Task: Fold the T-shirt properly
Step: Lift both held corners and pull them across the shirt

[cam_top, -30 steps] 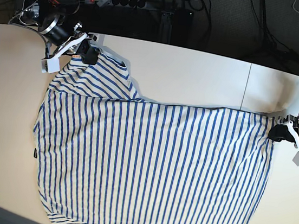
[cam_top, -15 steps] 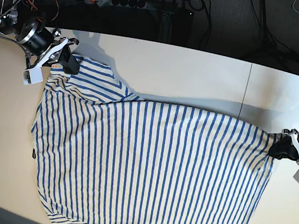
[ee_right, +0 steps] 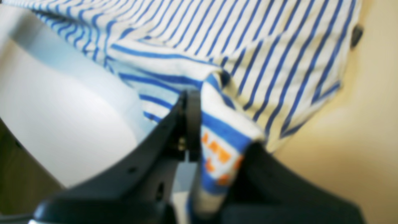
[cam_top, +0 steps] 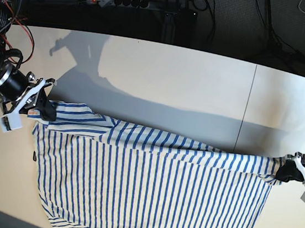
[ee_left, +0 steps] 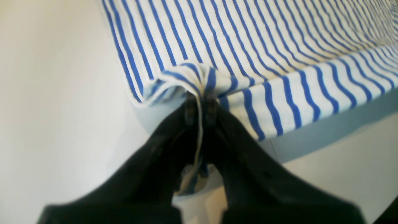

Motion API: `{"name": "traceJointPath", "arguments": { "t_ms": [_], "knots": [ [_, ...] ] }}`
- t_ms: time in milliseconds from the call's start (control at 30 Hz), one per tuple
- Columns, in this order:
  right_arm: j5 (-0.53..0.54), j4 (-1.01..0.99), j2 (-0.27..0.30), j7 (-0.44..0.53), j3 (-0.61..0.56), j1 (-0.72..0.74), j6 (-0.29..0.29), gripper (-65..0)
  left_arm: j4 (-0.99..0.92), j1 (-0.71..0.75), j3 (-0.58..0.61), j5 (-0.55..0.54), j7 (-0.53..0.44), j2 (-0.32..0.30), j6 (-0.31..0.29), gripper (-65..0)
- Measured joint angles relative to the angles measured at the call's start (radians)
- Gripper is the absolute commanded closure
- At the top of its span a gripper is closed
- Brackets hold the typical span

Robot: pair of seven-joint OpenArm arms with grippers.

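You see both the left gripper point(cam_top: 279, 171) and right gripper point(cam_top: 46, 111) clamped on opposite corners of the T-shirt point(cam_top: 148, 191).

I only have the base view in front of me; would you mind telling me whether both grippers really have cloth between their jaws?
Observer: Yes. In the left wrist view the left gripper is shut on a bunched fold of the T-shirt, pinched right at its striped edge.
Operator: Thank you. And the other arm?
Observer: The right gripper is shut on the T-shirt too, and the cloth between its jaws carries a small patch of orange marks that your view also shows.
Operator: Is the held edge lying on the table?
Observer: Near the left gripper the edge hangs above the table, with a shadow under it.
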Motion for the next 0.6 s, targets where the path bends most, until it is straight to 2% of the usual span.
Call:
{"name": "traceJointPath", "arguments": {
  "t_ms": [100, 233, 367, 600],
  "knots": [
    [-0.010, -0.082, 0.024, -0.004, -0.089, 0.097, 0.000, 0.0, -0.068, -0.049, 0.000, 0.037, -0.043, 0.040, 0.000, 0.0],
    [-0.028, -0.212, 0.023, -0.004, -0.195, 0.249, 0.001, 0.0, -0.135, -0.111, 0.000, 0.094, -0.059, 0.073, 0.000, 0.0],
    [-0.074, -0.340, 0.024, 0.004, -0.330, 0.420, 0.002, 0.0, -0.186, -0.166, 0.031, 0.170, -0.139, 0.090, -0.001, 0.0],
    [-0.080, -0.522, 0.019, 0.007, -0.527, 0.650, 0.002, 0.0, -0.269, -0.221, 0.189, 0.308, -0.338, 0.096, -0.002, 0.0]
  ]
}}
